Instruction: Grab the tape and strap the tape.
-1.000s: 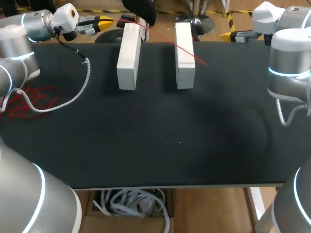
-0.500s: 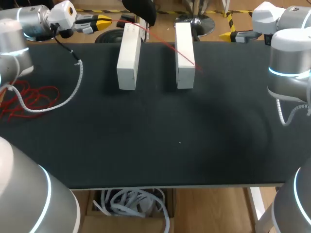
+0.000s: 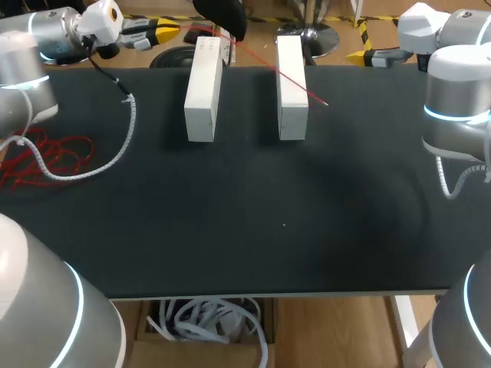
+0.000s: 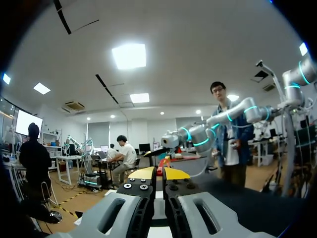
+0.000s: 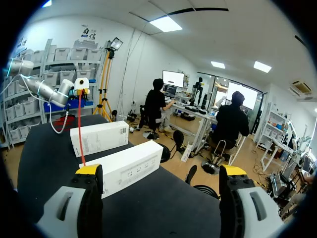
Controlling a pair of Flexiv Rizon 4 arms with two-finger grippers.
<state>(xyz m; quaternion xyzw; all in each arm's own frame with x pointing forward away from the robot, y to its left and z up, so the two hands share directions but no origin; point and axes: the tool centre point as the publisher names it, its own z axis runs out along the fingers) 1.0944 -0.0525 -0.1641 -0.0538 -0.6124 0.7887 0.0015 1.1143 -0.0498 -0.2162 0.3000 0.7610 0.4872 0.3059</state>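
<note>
A thin red tape (image 3: pixel 299 84) runs slanting across two long white boxes, one (image 3: pixel 203 88) on the left and one (image 3: pixel 291 86) on the right, at the table's far edge. Its free end hangs in the air just right of the right box. My left gripper (image 3: pixel 157 32) hovers past the far left corner, shut on the tape (image 4: pixel 160 165), yellow tips (image 4: pixel 173 173) together. More red tape lies in a loose heap (image 3: pixel 46 157) at the left edge. My right gripper (image 3: pixel 368 55) hangs at the far right, open (image 5: pixel 161 173) and empty, facing both boxes (image 5: pixel 129 166) and the tape (image 5: pixel 79 129).
A white spiral-wrapped cable (image 3: pixel 126 123) droops from my left arm onto the black mat (image 3: pixel 284 222). The boxes stand parallel with a gap between them. My right arm's elbow (image 3: pixel 456 100) stands over the right edge.
My left arm has shifted a little toward the far left, and its cable swung with it. The tape's free end swung slightly in the air and back. The right arm has not moved.
</note>
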